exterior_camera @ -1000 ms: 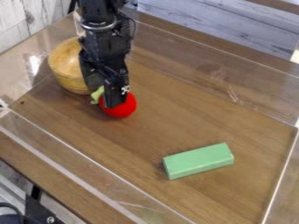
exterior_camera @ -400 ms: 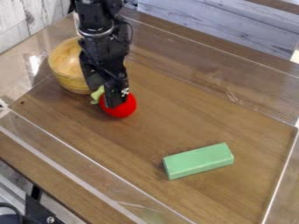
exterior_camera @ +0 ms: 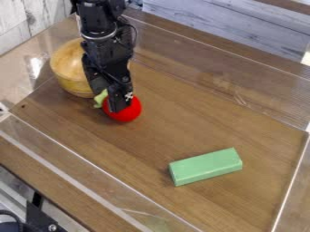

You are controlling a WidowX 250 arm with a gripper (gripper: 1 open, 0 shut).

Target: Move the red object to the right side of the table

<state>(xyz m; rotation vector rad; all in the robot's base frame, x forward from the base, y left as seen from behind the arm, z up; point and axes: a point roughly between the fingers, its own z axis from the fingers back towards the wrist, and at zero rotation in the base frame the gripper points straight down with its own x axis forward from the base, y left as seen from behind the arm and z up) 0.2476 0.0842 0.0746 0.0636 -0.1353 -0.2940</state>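
The red object (exterior_camera: 123,110), a small red ball-shaped toy fruit, rests on the dark wood table (exterior_camera: 206,109) at its left side, just right of the wooden bowl. My gripper (exterior_camera: 112,98) points straight down right over it, open, with its black fingers low around the fruit's upper left part. The fingers hide part of the fruit, and I cannot tell whether they touch it.
A wooden bowl (exterior_camera: 68,68) stands at the left, close behind the arm. A green rectangular block (exterior_camera: 205,167) lies toward the front right. Low clear plastic walls (exterior_camera: 72,195) edge the tabletop.
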